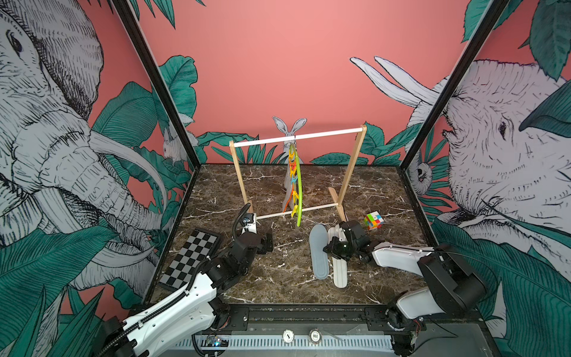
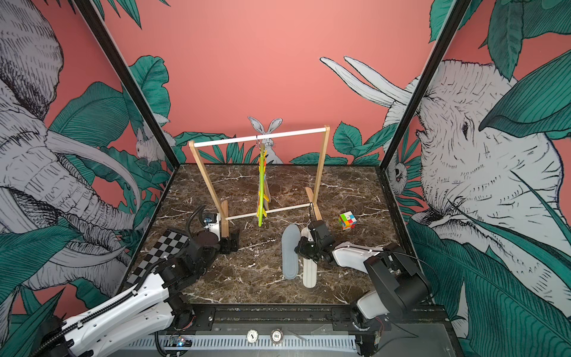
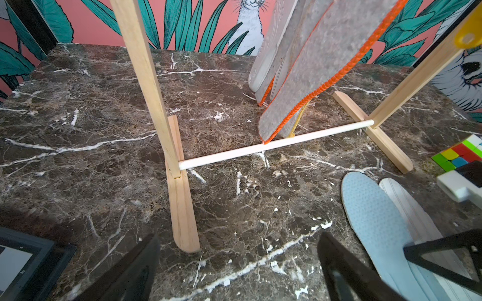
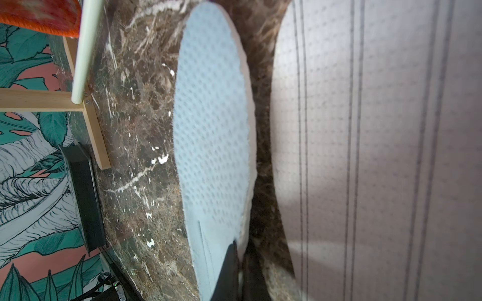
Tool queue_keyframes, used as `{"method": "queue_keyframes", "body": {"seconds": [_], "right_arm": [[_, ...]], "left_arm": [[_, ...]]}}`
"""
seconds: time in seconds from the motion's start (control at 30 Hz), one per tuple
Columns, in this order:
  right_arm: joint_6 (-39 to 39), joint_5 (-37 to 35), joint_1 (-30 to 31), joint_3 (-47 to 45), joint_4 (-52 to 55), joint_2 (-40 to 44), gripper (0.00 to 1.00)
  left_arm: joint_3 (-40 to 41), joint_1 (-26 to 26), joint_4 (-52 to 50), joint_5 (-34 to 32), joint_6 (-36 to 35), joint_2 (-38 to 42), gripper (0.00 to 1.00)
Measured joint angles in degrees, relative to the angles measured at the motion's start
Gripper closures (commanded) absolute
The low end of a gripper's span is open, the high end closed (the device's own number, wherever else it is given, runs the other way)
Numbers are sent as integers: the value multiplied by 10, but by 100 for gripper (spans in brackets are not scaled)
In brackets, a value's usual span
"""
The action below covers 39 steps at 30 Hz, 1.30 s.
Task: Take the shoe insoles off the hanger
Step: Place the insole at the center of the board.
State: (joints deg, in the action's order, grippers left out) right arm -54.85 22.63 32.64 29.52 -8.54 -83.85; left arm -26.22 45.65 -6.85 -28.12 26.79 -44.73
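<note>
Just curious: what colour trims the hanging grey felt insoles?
Orange stitched edging, clearest in left wrist view.

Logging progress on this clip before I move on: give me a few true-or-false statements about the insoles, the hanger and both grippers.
1. Two insoles lie on the table. True: a blue insole and a striped insole.
2. The hanger lies on the table. False: the hanger hangs from the wooden rack.
3. The hanger is bare. False: other insoles hang from it.
4. The left gripper is open. True.
5. The right gripper is open. False: the right gripper is shut.
</note>
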Motion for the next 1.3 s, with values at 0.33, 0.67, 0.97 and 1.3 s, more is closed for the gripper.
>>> {"method": "queue_keyframes", "body": {"seconds": [0.33,0.67,0.97,1.3], "right_arm": [[0,0,0,0,-4,-4,98],[4,-8,4,0,-2,-4,80],[11,-10,6,0,1,0,70],[15,-12,6,0,26,24,68]], "left_arm": [[2,0,0,0,3,0,4],[3,0,1,-1,5,0,4],[5,0,1,-1,7,0,3],[5,0,1,-2,7,0,2]]}}
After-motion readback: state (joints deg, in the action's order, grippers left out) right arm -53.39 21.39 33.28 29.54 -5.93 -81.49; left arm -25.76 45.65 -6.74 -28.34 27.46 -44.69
